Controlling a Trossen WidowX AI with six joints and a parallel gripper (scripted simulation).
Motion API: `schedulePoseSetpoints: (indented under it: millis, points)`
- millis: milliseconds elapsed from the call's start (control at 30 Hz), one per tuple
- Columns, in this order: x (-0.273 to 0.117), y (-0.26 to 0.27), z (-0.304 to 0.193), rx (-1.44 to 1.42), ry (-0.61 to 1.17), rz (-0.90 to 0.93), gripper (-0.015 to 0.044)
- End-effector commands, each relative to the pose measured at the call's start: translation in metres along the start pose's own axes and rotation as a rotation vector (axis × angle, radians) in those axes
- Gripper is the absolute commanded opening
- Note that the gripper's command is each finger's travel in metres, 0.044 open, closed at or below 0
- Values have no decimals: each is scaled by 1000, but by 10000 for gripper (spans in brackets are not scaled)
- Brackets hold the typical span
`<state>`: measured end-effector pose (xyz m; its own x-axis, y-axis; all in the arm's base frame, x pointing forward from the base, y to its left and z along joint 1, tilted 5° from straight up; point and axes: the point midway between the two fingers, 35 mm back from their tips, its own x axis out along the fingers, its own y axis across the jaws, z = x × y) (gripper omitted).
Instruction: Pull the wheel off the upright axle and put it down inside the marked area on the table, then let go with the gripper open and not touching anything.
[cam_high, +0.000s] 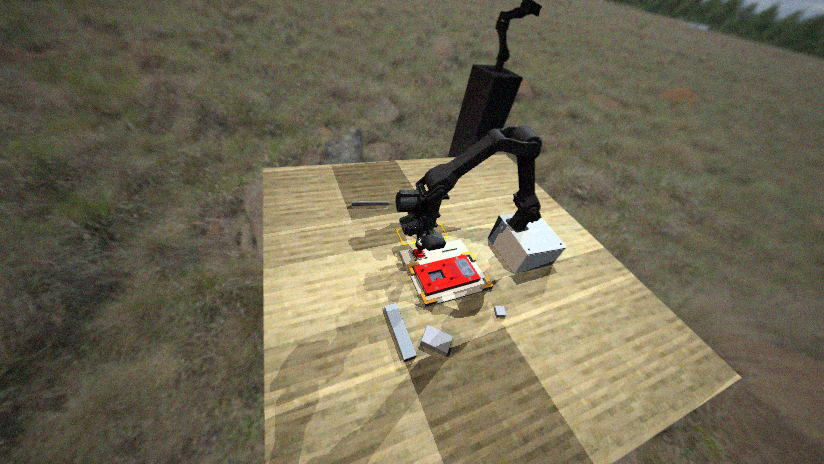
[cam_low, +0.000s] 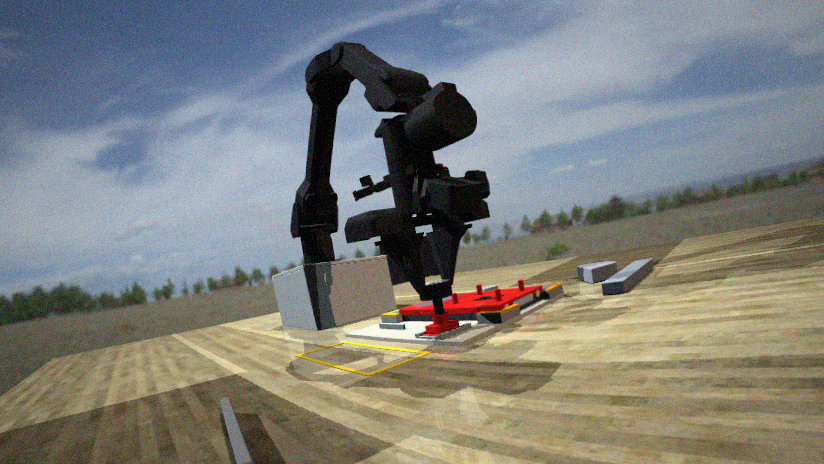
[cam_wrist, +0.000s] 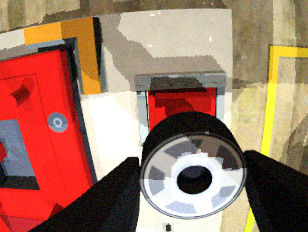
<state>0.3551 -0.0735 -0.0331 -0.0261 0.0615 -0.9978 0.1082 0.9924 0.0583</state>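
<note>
The fingers (cam_low: 448, 259) are clamped on the wheel (cam_low: 435, 289) (cam_wrist: 225, 172), gripping opposite sides of its rim, which leaves the hub open for the axle (cam_low: 438, 305). And there's the wheel, above the red base (cam_high: 418, 253) (cam_low: 441, 326) (cam_wrist: 210, 102)! It looks level, presumably to slide up without binding. The yellow outline (cam_high: 399, 236) (cam_low: 397, 363) (cam_wrist: 270, 110) waits beside, marking the likely landing spot on the surface.

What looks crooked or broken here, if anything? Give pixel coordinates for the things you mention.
Nothing stands out as damaged. The wheel (cam_wrist: 231, 172) sits squarely between the gripper's (cam_low: 437, 287) (cam_wrist: 193, 172) fingers, and the red plate (cam_high: 429, 286) (cam_low: 432, 309) (cam_wrist: 55, 155) looks intact within its corner brackets.
</note>
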Motion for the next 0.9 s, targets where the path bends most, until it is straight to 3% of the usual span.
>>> schedulePoseSetpoints:
  millis: [0, 867]
  points:
    - [-6, 0, 0, 1, -6, -2, 0]
    - [-14, 0, 0, 2, -4, -2, 0]
